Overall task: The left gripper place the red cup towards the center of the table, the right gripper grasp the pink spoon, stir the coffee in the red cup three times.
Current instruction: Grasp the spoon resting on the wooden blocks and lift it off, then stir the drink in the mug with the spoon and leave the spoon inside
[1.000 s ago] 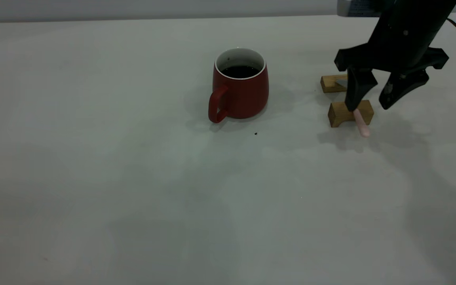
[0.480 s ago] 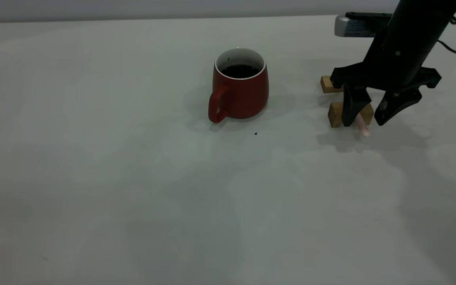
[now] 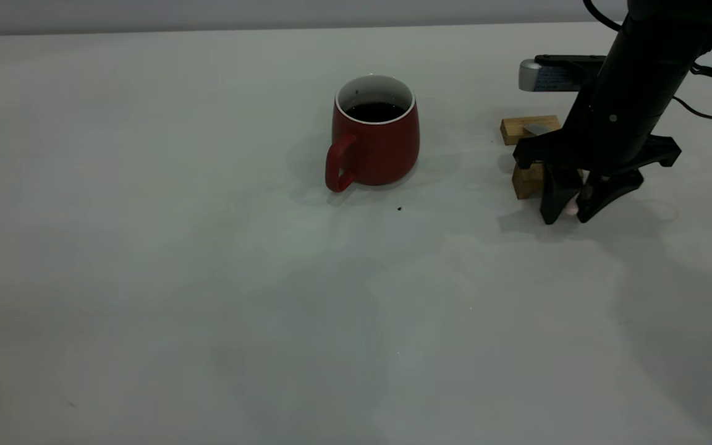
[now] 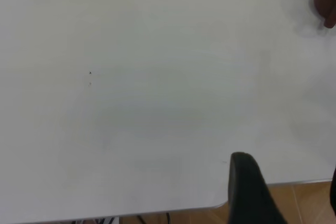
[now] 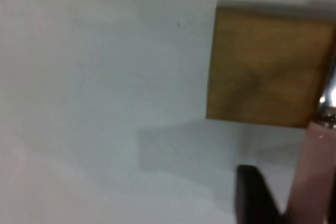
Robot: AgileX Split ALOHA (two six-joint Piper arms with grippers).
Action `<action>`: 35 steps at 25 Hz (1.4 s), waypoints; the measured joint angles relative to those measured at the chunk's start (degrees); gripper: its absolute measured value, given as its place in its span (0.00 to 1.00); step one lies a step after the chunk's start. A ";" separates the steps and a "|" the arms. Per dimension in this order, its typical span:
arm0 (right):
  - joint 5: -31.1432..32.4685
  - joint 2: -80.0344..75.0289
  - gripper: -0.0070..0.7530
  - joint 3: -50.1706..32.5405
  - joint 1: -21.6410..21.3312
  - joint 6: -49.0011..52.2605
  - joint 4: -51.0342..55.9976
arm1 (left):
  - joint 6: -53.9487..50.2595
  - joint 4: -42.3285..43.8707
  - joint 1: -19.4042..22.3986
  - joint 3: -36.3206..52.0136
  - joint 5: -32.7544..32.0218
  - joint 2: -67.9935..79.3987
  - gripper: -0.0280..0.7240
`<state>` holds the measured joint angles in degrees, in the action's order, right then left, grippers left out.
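Change: since a second ago the right end effector [image 3: 567,212] has come down from above the wooden blocks to the surface, and its fingers have drawn in around the spoon's handle end.
Right end effector: black, with two broad fingers; tips at or just above the surface, closed to a narrow gap with a bit of pale pink showing between them, and still closing around the spoon's handle end.
Spoon: the small slim pink spoon [image 3: 572,209], grey metal neck and pale pink handle, lies across the two tan wooden blocks [image 3: 526,130]; in the right wrist view the handle [image 5: 314,174] runs beside one block [image 5: 268,66] with a black fingertip [image 5: 254,195] just beside it.
Cup: the squat dark-red mug [image 3: 375,135], white inside, stands upright near the middle of the surface, handle toward the camera's left, well apart from the blocks.
Coffee: dark liquid [image 3: 374,111] sits partway up the mug.
Surface: pale grey-white table top [image 3: 207,278]; a tiny black speck [image 3: 399,209] lies near the mug.
Left end effector: out of the exterior view; only one black finger [image 4: 249,190] and a sliver of the other show in its own wrist view, above the surface's edge, so I cannot tell its state.
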<state>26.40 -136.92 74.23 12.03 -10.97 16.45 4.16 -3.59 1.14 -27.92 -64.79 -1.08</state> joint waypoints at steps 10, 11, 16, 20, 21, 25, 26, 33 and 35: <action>7.30 7.91 0.17 2.18 0.00 -1.15 2.25 | 0.00 0.00 0.00 0.00 0.00 0.00 0.63; 9.19 9.50 0.17 3.11 0.04 -1.15 5.19 | 0.00 0.00 0.00 0.00 0.00 0.00 0.63; 25.13 10.72 0.17 7.85 1.24 -1.30 29.89 | 0.00 0.00 0.00 0.00 0.00 0.00 0.63; 30.44 8.75 0.17 8.85 3.39 -1.60 50.91 | 0.00 0.00 0.00 0.00 0.00 0.00 0.63; 31.00 8.38 0.17 8.85 3.86 -1.60 55.44 | 0.00 0.00 0.00 0.00 0.00 0.00 0.63; 32.78 7.08 0.17 8.85 4.58 3.67 71.32 | 0.00 0.00 0.00 0.00 0.00 0.00 0.63; 32.92 6.86 0.17 8.85 4.58 5.88 74.46 | 0.00 0.00 0.00 0.00 0.00 0.00 0.63; 32.44 6.73 0.17 9.02 4.58 26.65 83.59 | 0.00 0.00 0.00 0.00 0.00 0.00 0.63; 31.74 6.73 0.17 9.02 4.58 32.46 83.93 | 0.00 0.00 0.00 0.00 0.00 0.00 0.63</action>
<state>58.13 -130.18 83.25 16.62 21.49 100.38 4.16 -3.59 1.14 -27.92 -64.79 -1.08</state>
